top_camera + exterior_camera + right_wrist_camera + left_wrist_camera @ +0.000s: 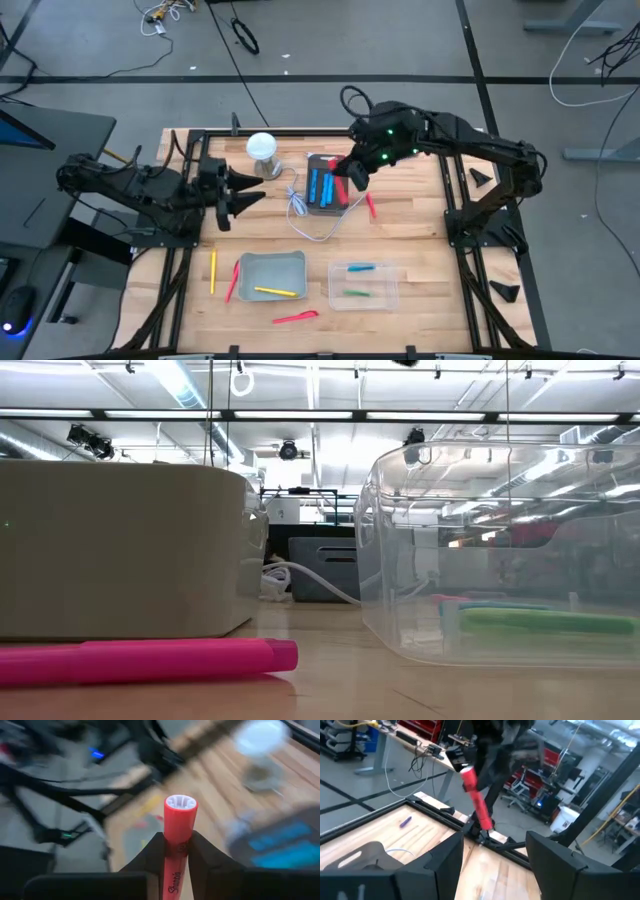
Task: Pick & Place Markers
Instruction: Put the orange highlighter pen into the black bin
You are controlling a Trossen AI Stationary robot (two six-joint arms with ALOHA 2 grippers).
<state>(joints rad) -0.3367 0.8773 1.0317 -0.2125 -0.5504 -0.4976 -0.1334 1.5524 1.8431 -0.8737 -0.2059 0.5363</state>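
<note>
Across the wooden counter [410, 240] the right hand [356, 172] hangs above the dark tray [325, 188], clamped on a red marker [179, 845]; the left hand [240, 192] waits with fingers wide at the counter's left side. The marker looks light, rigid and smooth, likely slippery, best pinched mid-barrel. It is a short red stick with a ribbed end.

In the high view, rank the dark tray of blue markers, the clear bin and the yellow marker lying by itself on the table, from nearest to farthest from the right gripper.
Measured from the right gripper, shut on a red marker:
1. Dark tray of blue markers: right beside it, mid-table.
2. Clear bin: at the table's near edge, right of centre.
3. Yellow marker: lying alone on the left, beyond the grey bin.
</note>
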